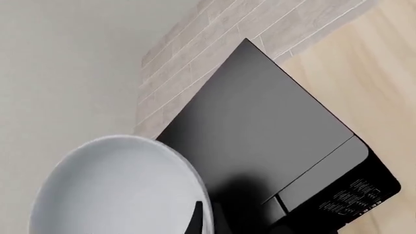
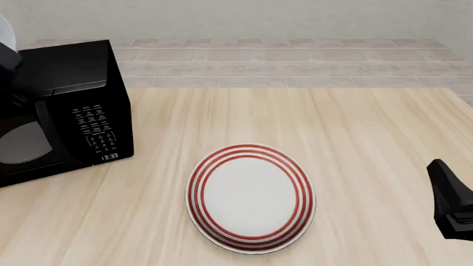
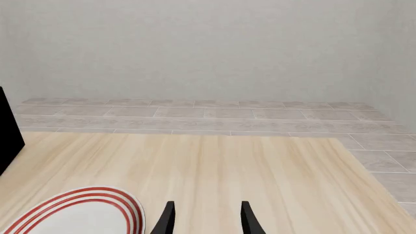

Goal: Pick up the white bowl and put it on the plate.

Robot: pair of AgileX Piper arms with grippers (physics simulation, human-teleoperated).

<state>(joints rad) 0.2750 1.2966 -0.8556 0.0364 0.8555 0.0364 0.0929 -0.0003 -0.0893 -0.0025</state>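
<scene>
Left wrist view has the left gripper pinching the bowl rim, held above the microwave, plate well off toward the right arm's side, nearer the idle right gripper with fingers parted.

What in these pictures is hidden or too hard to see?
- White bowl: cut off by the left wrist view's edge; only a sliver at the front view's left edge.
- Left gripper: just two dark fingertips show, one on each side of the bowl's rim.
- Right gripper: only its fingertips show.
- Microwave keypad labels: too small to read.
- Plate: cropped in the right wrist view.
</scene>
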